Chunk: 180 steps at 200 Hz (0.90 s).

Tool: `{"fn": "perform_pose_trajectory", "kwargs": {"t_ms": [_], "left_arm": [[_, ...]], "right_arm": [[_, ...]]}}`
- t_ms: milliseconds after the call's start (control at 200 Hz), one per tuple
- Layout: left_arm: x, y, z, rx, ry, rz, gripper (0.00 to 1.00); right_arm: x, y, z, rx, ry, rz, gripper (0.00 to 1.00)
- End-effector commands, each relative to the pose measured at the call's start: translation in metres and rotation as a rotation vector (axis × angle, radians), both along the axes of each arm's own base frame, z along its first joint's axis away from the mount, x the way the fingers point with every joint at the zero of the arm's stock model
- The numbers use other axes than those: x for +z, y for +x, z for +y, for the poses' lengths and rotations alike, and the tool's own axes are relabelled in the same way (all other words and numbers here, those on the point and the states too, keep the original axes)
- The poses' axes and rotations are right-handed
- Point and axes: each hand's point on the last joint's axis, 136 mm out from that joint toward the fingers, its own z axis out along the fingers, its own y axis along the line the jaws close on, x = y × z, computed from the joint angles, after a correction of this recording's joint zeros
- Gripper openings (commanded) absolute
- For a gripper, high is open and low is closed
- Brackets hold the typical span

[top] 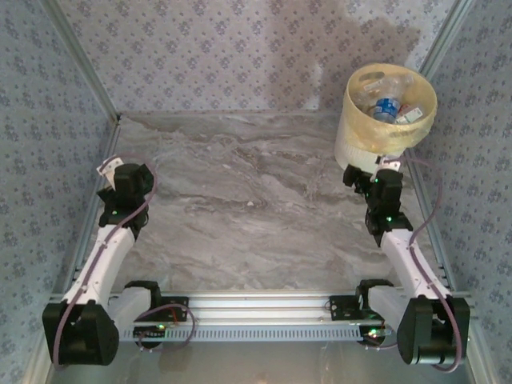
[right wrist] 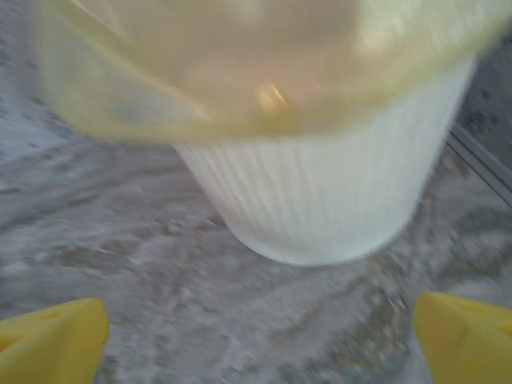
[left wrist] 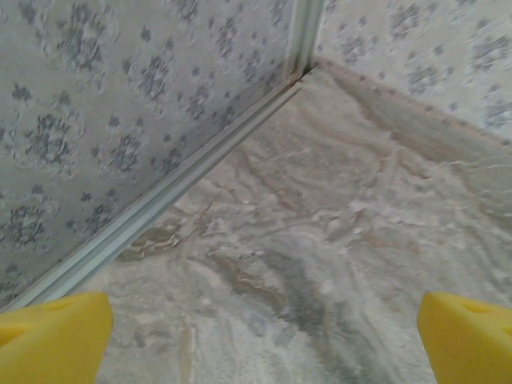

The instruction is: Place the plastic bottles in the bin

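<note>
The bin, a pale cream bucket with a thin liner, stands at the table's back right corner. Several plastic bottles lie inside it, one with a blue label. My right gripper hangs just in front of the bin's near wall. In the right wrist view the bin looms close and blurred above the open right gripper, whose yellow fingertips have nothing between them. My left gripper is at the left side of the table. Its wrist view shows the left gripper open over bare marble, yellow fingertips wide apart.
Patterned walls enclose the marble table on three sides. A metal rail runs along the foot of the left wall, close to my left gripper. An aluminium base rail crosses the near edge between the arm bases.
</note>
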Motion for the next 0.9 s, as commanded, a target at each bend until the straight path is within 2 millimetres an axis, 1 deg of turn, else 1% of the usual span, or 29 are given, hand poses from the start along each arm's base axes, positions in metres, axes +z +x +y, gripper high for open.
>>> {"fn": "perform_pose_trajectory", "kwargs": {"t_ms": [0,65,150,210,245,285,375,410,425,460,475,510,595,605,615,650,699,729,789,809,829,864,894], "left_arm": [[-0.017,0.005,0.008,0.026,0.033,-0.011,0.98],[-0.025,0.005,0.015,0.061,0.069,0.0,0.98],[-0.036,0.011,0.017,0.05,0.115,-0.006,0.98],[-0.046,0.018,0.011,-0.001,0.131,-0.018,0.98],[-0.051,0.021,0.008,-0.02,0.129,-0.024,0.98],[-0.056,0.026,0.001,-0.066,0.109,-0.028,0.98],[-0.068,0.037,-0.01,-0.14,0.1,-0.018,0.98],[-0.071,0.042,-0.014,-0.169,0.109,-0.009,0.98],[-0.073,0.043,-0.015,-0.181,0.116,-0.005,0.98],[-0.074,0.047,-0.017,-0.204,0.131,-0.001,0.98],[-0.074,0.049,-0.018,-0.212,0.137,0.0,0.98],[-0.075,0.051,-0.02,-0.232,0.148,-0.003,0.98],[-0.074,0.054,-0.024,-0.265,0.179,-0.027,0.98],[-0.074,0.054,-0.024,-0.267,0.182,-0.032,0.98],[-0.073,0.055,-0.024,-0.271,0.184,-0.037,0.98],[-0.075,0.056,-0.026,-0.283,0.192,-0.041,0.98],[-0.078,0.059,-0.029,-0.304,0.19,-0.042,0.98],[-0.082,0.06,-0.033,-0.327,0.19,-0.039,0.98],[-0.087,0.063,-0.037,-0.356,0.19,-0.047,0.98],[-0.09,0.063,-0.038,-0.362,0.19,-0.046,0.98],[-0.092,0.064,-0.04,-0.371,0.19,-0.047,0.98],[-0.095,0.065,-0.042,-0.388,0.187,-0.055,0.98],[-0.102,0.065,-0.047,-0.412,0.187,-0.052,0.98]], "right_arm": [[-0.019,-0.004,-0.027,-0.147,-0.025,-0.013,1.0],[-0.039,-0.004,-0.029,-0.143,-0.043,0.035,1.0],[-0.063,-0.003,-0.03,-0.128,-0.086,0.108,1.0],[-0.076,-0.002,-0.033,-0.123,-0.097,0.141,1.0],[-0.084,0.001,-0.03,-0.095,-0.089,0.147,1.0],[-0.091,0.005,-0.025,-0.044,-0.077,0.142,1.0],[-0.09,0.016,-0.019,0.019,-0.073,0.12,1.0],[-0.087,0.019,-0.018,0.036,-0.086,0.081,1.0],[-0.082,0.022,-0.017,0.041,-0.091,0.052,1.0],[-0.081,0.023,-0.014,0.062,-0.096,0.013,1.0],[-0.077,0.025,-0.013,0.077,-0.107,-0.018,1.0],[-0.074,0.026,-0.009,0.102,-0.12,-0.063,1.0],[-0.084,0.024,-0.001,0.161,-0.139,-0.071,1.0],[-0.081,0.025,-0.001,0.164,-0.149,-0.093,1.0],[-0.083,0.024,-0.001,0.166,-0.156,-0.096,1.0],[-0.083,0.022,0.002,0.18,-0.166,-0.127,1.0],[-0.091,0.02,0.004,0.19,-0.172,-0.142,1.0],[-0.088,0.02,0.007,0.185,-0.139,-0.183,1.0],[-0.084,0.017,0.002,0.16,-0.138,-0.195,1.0],[-0.085,0.017,-0.002,0.144,-0.148,-0.179,1.0],[-0.092,0.017,-0.006,0.127,-0.158,-0.141,1.0],[-0.093,0.022,-0.016,0.072,-0.141,-0.112,1.0],[-0.092,0.027,-0.018,0.057,-0.139,-0.101,1.0]]}}
